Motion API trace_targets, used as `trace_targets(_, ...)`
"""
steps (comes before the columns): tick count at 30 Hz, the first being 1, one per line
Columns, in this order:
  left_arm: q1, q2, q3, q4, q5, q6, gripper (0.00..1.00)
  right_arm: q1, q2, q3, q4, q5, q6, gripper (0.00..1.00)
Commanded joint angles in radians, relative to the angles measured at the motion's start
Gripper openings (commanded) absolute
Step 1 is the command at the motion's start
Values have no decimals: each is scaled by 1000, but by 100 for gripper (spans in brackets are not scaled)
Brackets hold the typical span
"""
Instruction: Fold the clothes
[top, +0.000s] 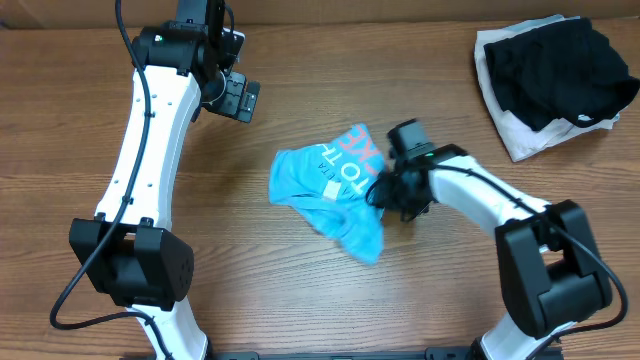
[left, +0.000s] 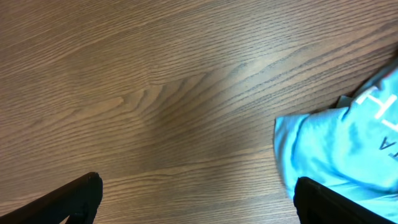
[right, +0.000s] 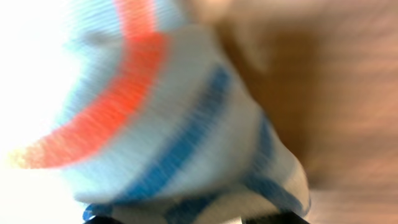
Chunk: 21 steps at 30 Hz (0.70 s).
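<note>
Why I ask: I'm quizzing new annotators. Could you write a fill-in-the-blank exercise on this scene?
The crumpled T-shirt is light ____.
With its fingers spread and nothing between them, the left pincer is ____.
The black garment lies on the ____ arm's side of the table.
Missing words: blue; open; right.

This looks like a robotics lab: a white-and-black left arm (top: 150, 130) and right arm (top: 470, 190), with exposed cables, stand on a wood-grain worktop (top: 330, 80). A blue T-shirt (top: 325, 190) and a pile of garments (top: 555, 65) lie on it.
</note>
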Motion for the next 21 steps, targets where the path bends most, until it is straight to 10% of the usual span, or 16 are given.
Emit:
trace_targets(1,5,-2,5,5,9,-17,100,-101,50,-27,80,127,-12,46)
trace_targets(8,4,-2,5,26,10,-17,100,-269,84,36,358,-32,-38,70)
trace_targets(21,5,-2,5,19,10,-18,100,-237,-4,433,-325,-247,208,100)
